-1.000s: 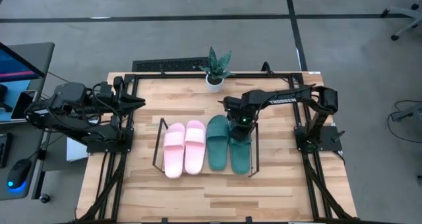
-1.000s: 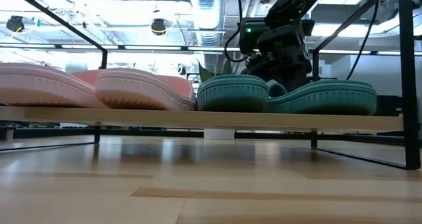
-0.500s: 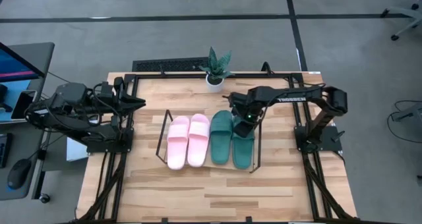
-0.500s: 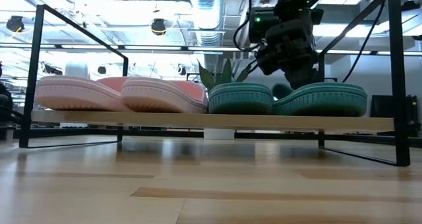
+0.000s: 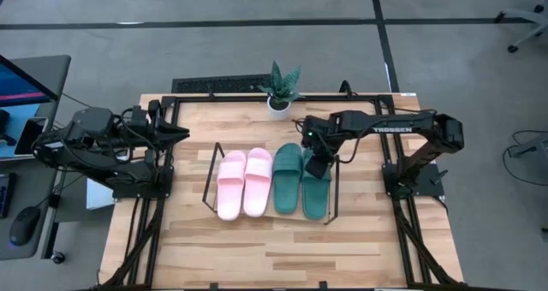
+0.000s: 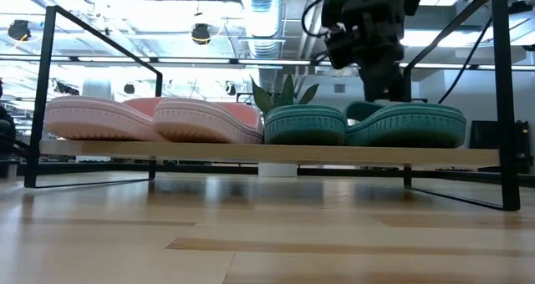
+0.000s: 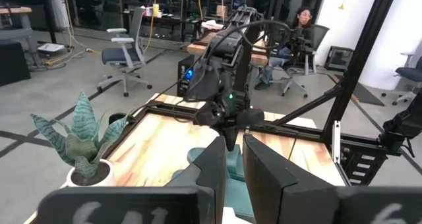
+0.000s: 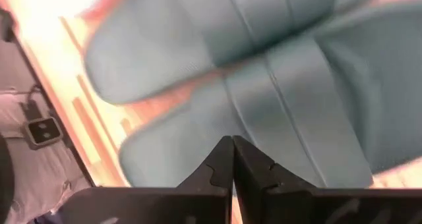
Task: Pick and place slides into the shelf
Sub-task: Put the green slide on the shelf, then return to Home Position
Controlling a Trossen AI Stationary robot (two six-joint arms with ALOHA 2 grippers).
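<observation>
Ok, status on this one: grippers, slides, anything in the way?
Right gripper shut, empty, above the green slides. Left gripper slightly open, parked at the table's left edge. All four slides on the shelf, pink pair included. Nothing in the way.

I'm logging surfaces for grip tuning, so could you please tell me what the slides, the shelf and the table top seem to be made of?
The green slides and pink slides look like moulded foam or soft rubber: matte, thick ribbed soles in the low view. The shelf has a thin black frame, probably metal wire, with a pale board that looks like wood. The table top shows light wood-grain planks, with a slight sheen.
</observation>
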